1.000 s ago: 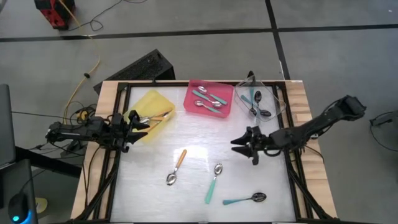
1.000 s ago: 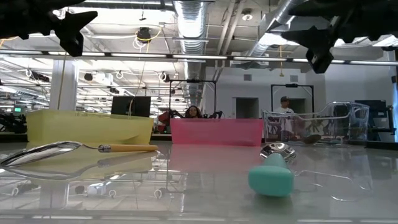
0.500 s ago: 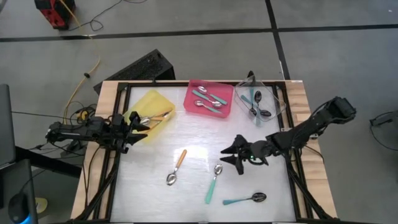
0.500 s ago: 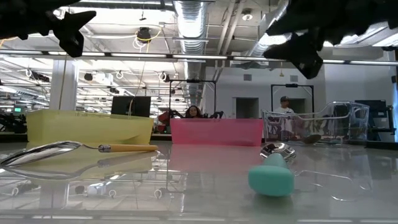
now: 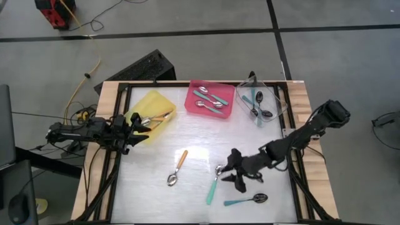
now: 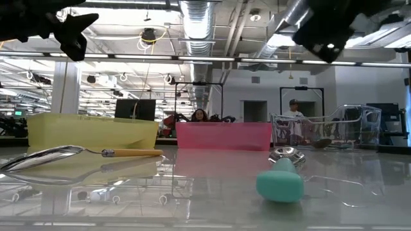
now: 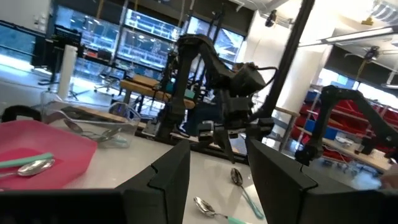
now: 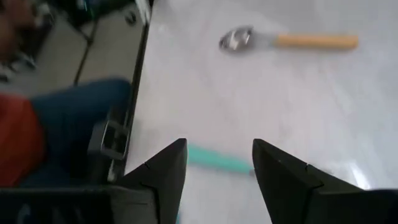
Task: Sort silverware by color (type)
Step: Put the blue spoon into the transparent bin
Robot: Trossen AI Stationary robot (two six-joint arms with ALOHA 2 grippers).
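Your trays already hold several spoons; three spoons remain on the surface; right gripper hovers, fingers apart.

Three spoons loose on table; trays behind, spoons inside.

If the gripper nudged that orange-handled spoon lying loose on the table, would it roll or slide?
The orange-handled spoon would probably slide: the white table looks glossy. It lies flat with its bowl resting down, so rolling seems unlikely. It looks stiff and probably light.
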